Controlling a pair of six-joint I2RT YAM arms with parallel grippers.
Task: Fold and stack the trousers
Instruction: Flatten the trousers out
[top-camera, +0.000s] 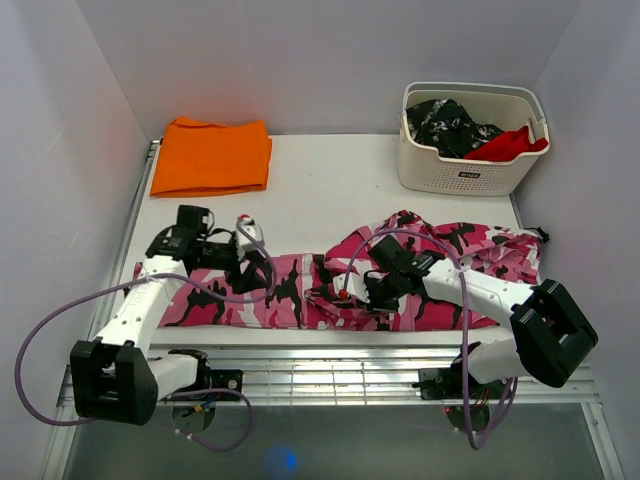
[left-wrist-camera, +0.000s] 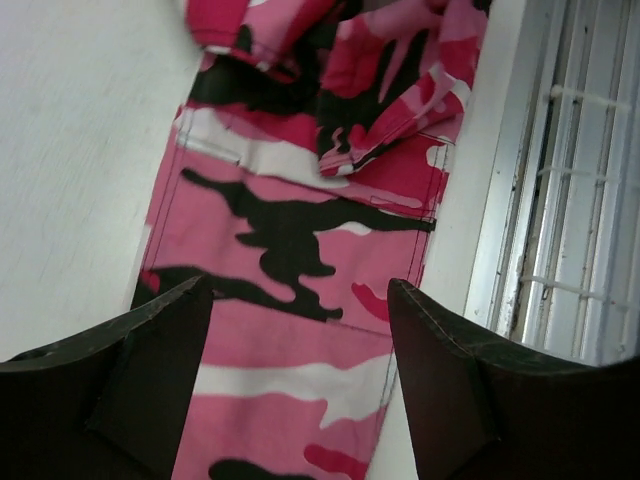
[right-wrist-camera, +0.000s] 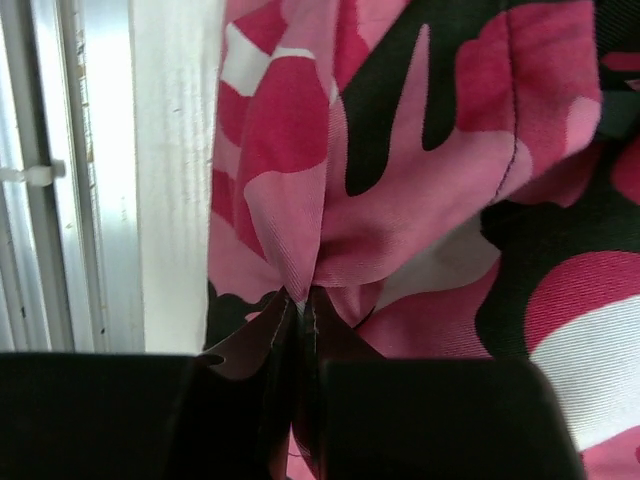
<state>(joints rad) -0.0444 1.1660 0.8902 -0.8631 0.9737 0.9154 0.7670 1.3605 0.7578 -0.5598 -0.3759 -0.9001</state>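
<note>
The pink, white and black camouflage trousers (top-camera: 300, 290) lie stretched along the table's front edge, one leg flat to the left, the rest bunched at the right. My left gripper (top-camera: 258, 270) is open well above the flat leg (left-wrist-camera: 290, 300), holding nothing. My right gripper (top-camera: 372, 292) is shut on a pinched fold of the trousers (right-wrist-camera: 330, 220) near their middle, close to the table's front edge.
A folded orange cloth (top-camera: 212, 155) lies at the back left. A white basket (top-camera: 470, 170) at the back right holds a black-and-white garment and a red one. A metal rail (top-camera: 350, 355) runs along the table's front edge.
</note>
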